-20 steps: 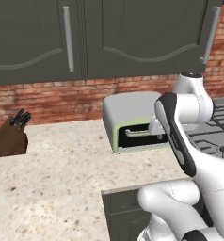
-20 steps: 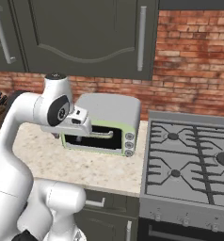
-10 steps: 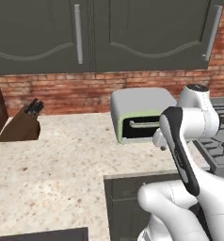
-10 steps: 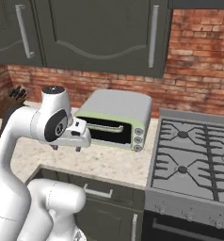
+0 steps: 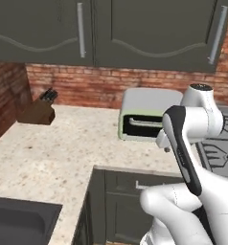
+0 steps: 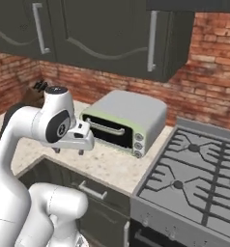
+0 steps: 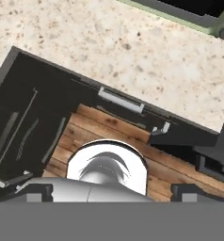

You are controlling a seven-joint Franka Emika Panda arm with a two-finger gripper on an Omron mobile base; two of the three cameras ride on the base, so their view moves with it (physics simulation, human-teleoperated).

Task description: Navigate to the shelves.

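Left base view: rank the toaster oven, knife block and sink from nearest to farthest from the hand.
1. Toaster oven, on the counter just behind the hand.
2. Knife block, far left against the brick.
3. Sink, bottom left corner; close to the knife block's distance, so that order is uncertain.

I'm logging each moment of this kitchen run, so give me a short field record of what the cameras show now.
setting: simulated kitchen, red brick wall
counter: speckled beige countertop
appliance: toaster oven on the counter, beside the stove
knife block: far left by the brick
overhead: dark cabinets with metal handles
sink: lower left
gripper: held over the floor in front of the counter, pointing down; jaw state unclear
shelves: not reached
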